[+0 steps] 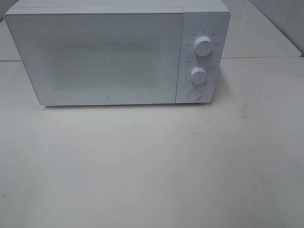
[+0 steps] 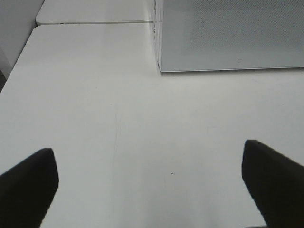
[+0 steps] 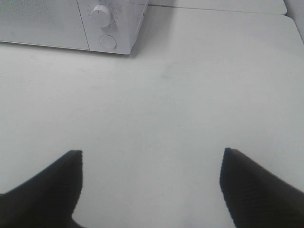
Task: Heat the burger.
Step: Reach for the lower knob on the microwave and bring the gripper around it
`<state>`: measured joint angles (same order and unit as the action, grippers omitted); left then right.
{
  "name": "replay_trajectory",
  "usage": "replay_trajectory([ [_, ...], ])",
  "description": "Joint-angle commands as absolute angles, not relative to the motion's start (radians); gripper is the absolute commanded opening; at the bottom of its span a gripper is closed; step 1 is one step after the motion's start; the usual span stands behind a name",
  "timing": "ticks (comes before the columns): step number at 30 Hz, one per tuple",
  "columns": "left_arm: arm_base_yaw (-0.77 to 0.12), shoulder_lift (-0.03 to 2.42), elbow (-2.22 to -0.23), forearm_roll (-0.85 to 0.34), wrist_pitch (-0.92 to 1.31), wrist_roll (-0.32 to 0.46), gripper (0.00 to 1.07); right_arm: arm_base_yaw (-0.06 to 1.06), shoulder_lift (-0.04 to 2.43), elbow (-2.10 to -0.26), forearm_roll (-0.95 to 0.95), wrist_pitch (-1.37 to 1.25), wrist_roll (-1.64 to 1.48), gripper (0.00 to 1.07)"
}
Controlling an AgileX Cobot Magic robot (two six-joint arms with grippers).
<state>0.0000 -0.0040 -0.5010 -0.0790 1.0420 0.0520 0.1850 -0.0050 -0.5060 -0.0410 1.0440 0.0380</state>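
Left claw (image 2: pixel 147 154) and right claw (image 3: pixel 152 153) hover wide open, empty, over the smooth white table (image 1: pixel 152 166); no burger shows, so opening the shut white boxy microwave (image 1: pixel 95 57) likely comes next.

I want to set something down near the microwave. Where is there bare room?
The table in front of the microwave is bare right across, from its closed door forward. The strips beside it, left and right, are free too. Only the back is taken, by the microwave itself.
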Motion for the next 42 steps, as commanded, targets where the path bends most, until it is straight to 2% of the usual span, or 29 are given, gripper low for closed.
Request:
replay_trajectory([
  [1,0.001,-0.031,-0.497,-0.087,1.038,0.044,1.01,0.178,-0.032,-0.507,-0.039,1.037,0.034,0.76],
  [20,0.001,-0.031,-0.497,-0.087,1.038,0.044,1.0,0.178,-0.019,-0.534,-0.042,0.992,0.038,0.76],
  [42,0.001,-0.031,-0.497,-0.087,1.038,0.044,1.0,0.178,0.432,-0.549,-0.04,0.486,0.056,0.76],
])
